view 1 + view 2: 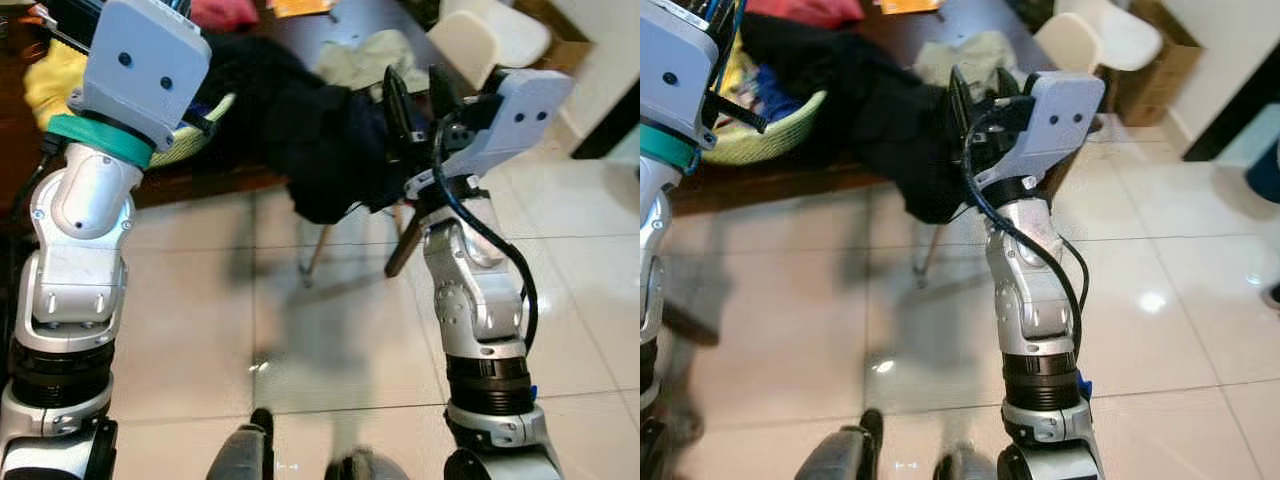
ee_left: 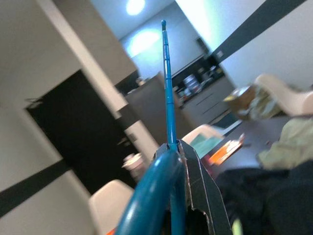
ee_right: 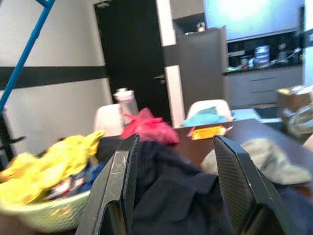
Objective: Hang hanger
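We see the left gripper [image 2: 178, 161] closed on the blue hanger [image 2: 167, 83], which rises toward 12 o'clock from its fingers. The right gripper [image 3: 178, 188] stands wide open before the dark garment [image 1: 310, 140] on the table [image 1: 350, 20].

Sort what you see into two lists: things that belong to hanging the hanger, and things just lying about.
Belongs to the job:
- blue hanger, clamped in the left gripper
- right gripper, fingers open over the dark garment

Just lying about:
- green laundry basket of yellow clothes
- red cloth
- white chair
- cardboard box
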`<state>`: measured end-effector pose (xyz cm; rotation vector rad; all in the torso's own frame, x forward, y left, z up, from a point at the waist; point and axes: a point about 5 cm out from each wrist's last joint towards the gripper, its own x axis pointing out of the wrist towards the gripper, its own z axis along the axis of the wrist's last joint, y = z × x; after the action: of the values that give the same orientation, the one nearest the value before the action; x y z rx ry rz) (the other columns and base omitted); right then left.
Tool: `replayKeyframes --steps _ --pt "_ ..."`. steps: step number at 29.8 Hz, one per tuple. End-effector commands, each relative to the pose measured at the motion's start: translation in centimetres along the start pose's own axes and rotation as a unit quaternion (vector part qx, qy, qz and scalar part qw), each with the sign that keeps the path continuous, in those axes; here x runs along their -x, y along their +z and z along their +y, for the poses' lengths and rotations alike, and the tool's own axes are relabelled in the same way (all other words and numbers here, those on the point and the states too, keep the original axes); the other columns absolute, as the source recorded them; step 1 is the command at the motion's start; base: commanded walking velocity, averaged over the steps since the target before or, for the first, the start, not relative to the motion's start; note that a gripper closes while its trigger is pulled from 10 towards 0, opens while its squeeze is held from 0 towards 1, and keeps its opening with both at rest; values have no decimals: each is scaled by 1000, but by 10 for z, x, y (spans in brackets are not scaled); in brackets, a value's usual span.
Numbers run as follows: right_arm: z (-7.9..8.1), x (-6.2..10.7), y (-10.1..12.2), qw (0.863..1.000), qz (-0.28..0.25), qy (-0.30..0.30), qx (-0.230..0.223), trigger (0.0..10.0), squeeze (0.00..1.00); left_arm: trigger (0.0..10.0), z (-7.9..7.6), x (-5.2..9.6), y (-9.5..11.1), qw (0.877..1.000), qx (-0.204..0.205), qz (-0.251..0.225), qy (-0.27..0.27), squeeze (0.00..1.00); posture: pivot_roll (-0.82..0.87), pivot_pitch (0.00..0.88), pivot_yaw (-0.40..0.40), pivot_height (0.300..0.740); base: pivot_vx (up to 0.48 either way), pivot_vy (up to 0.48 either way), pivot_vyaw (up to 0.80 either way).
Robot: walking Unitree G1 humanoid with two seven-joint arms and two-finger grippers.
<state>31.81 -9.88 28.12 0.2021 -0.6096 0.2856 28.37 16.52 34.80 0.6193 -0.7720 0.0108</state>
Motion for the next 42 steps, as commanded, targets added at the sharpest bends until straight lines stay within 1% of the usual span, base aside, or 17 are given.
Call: replayKeyframes --steps 1,2,5,7,9,10,12,17,26,29,32,42 --pt "-6 3 -3 1000 8 -10 7 10000 0 10000 -3 0 1 1000 0 -3 -6 0 99 93 24 740 -304 0 0" --pt "-6 4 -4 1000 9 -9 8 10000 0 10000 -3 0 -1 1000 6 6 -4 0 100 93 25 740 0 0 800" --pt "-6 4 -4 1000 10 -9 9 10000 0 10000 -3 0 -2 1000 9 13 -3 0 100 92 25 740 0 0 800" --pt "-6 4 -5 1000 13 -7 12 10000 0 10000 -4 0 -8 999 30 40 1 0 99 93 25 740 0 0 800" --pt "-6 4 -5 1000 13 -7 12 10000 0 10000 -4 0 -8 999 30 40 1 0 99 93 25 740 0 0 800" --pt "-6 4 -5 1000 14 -7 14 10000 0 10000 -4 0 -11 997 50 57 5 0 99 93 25 740 0 0 800" --pt "-7 4 -6 1000 15 -6 15 10000 0 10000 -6 -1 -16 993 75 88 7 0 98 94 25 740 0 0 800" --pt "-8 4 -6 1000 16 -6 15 10000 0 10000 -7 -1 -20 991 80 109 9 0 97 94 25 740 0 0 800" --pt "-9 3 -6 1000 16 -7 15 10000 0 10000 -6 -3 -20 990 83 109 14 0 95 92 24 740 0 0 799" --pt "-9 3 -6 1000 14 -10 12 10000 0 10000 -6 -3 -19 990 86 107 18 0 95 92 25 740 289 0 419" --pt "-9 2 -4 1000 10 -11 6 10000 0 10000 -6 -4 -18 990 89 110 19 0 92 91 25 740 412 240 0" --pt "-10 2 -3 1000 6 -13 7 10000 0 10000 -6 -6 -16 990 89 110 18 0 94 89 25 740 414 240 0"
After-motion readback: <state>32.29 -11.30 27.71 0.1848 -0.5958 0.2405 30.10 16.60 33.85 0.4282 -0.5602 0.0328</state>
